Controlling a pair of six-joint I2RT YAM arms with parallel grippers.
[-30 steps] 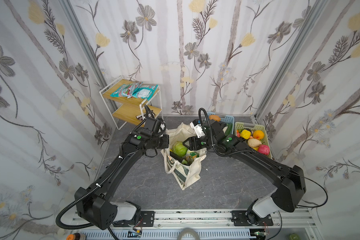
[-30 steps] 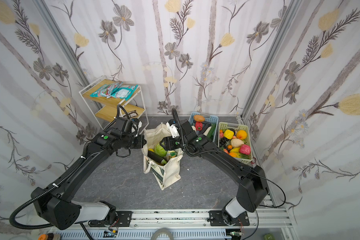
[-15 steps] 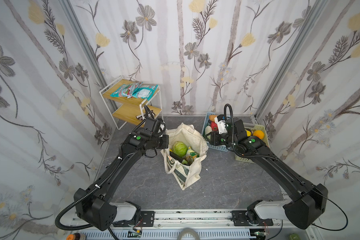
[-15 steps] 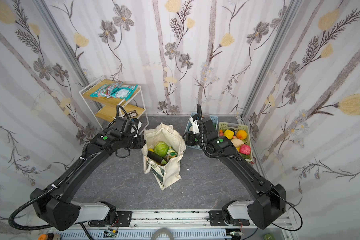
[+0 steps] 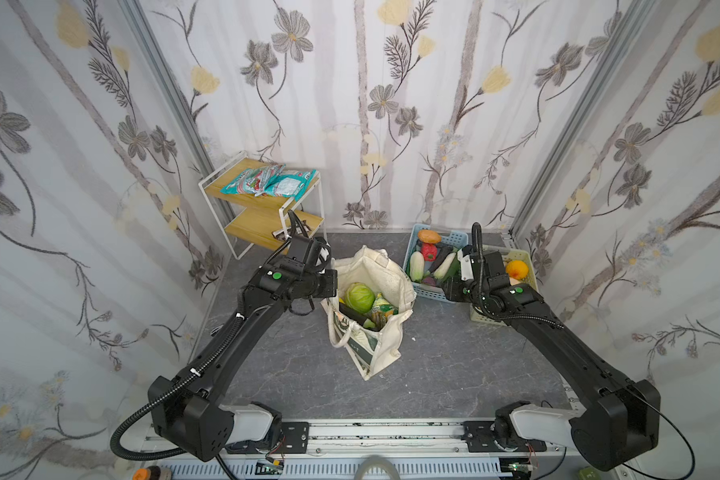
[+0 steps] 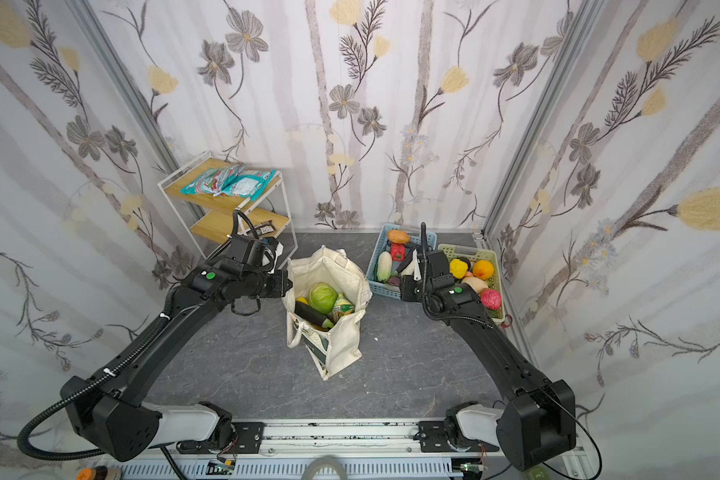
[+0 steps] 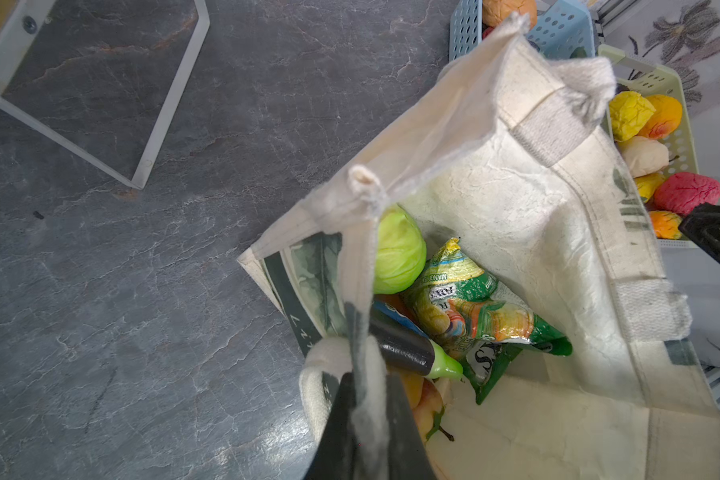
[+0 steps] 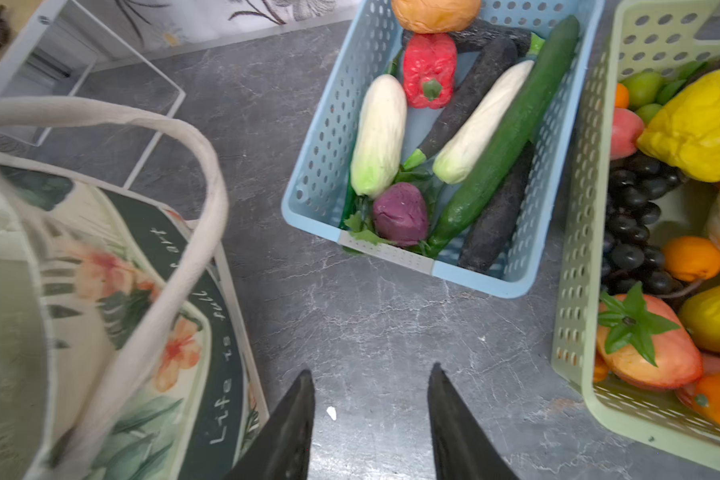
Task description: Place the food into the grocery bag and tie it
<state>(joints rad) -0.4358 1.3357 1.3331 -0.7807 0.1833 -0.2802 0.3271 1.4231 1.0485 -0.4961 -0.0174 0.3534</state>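
A cream canvas grocery bag (image 5: 375,332) stands open in the middle of the grey worktop (image 5: 454,365) in both top views. The left claw (image 7: 366,376), at the bag's 10 o'clock, is clenched on a fold of the bag's rim, with the cloth pinched tight between its jaws. Inside the bag lie a green cabbage (image 7: 395,253), a green snack packet (image 7: 474,307) and a dark aubergine (image 7: 404,347) (other food beneath them is mostly hidden). The right claw (image 8: 371,370) hangs at the bag's 3 o'clock, jaws partly apart and empty, touching nothing. It is above bare worktop just in front of the near right corner of a blue basket (image 8: 321,158) of toy vegetables. A pale green basket (image 8: 578,249) of fruit sits just beside the blue one, at its 3 o'clock
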